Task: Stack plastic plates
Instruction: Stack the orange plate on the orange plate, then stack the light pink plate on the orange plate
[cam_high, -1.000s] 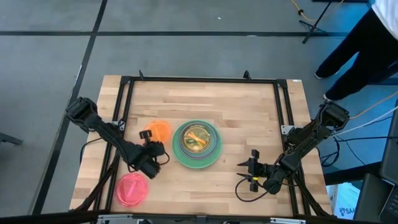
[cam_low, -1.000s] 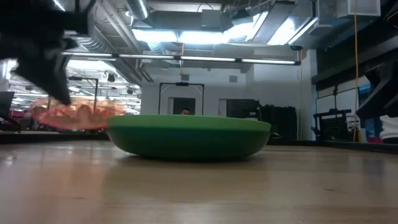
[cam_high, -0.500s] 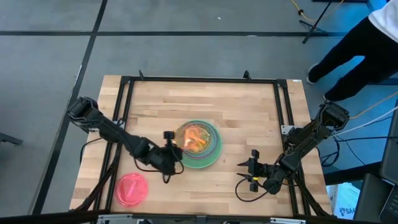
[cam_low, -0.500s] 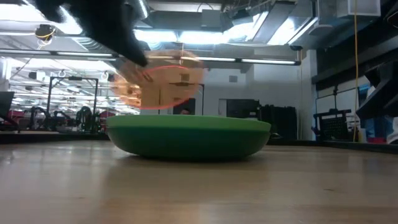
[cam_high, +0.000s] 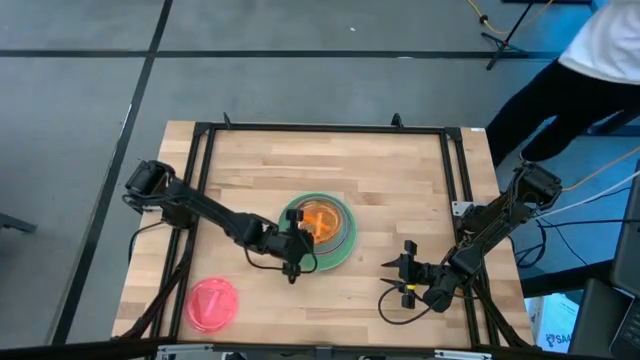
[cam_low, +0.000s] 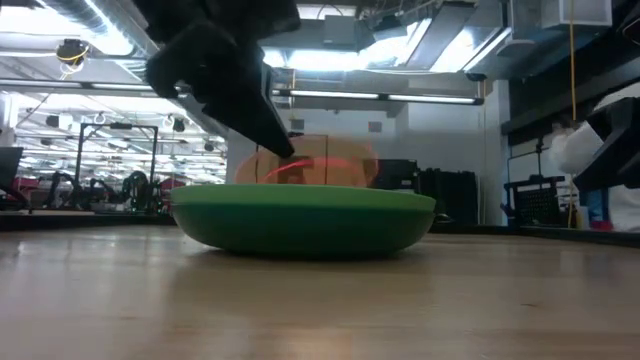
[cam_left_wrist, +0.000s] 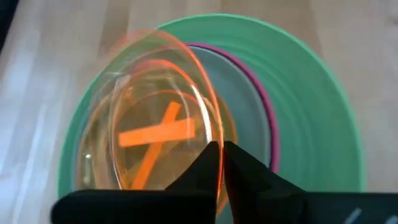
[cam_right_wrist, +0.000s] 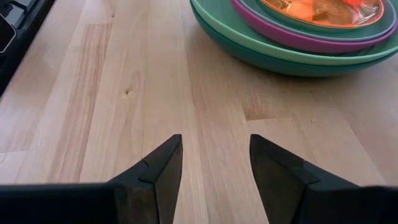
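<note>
Now orange plate (cam_left_wrist: 155, 134) pinched between left fingers (cam_left_wrist: 202, 168)

Bright even overhead light, ceiling glare in low view, orange plate (cam_left_wrist: 155, 124) seemingly motion-blurred

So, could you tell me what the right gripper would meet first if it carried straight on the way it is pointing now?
Most likely the large green plate at the bottom of the stack. The right gripper, open, points across bare table towards it; its line may skim that plate's near side, since depth is unclear.
</note>
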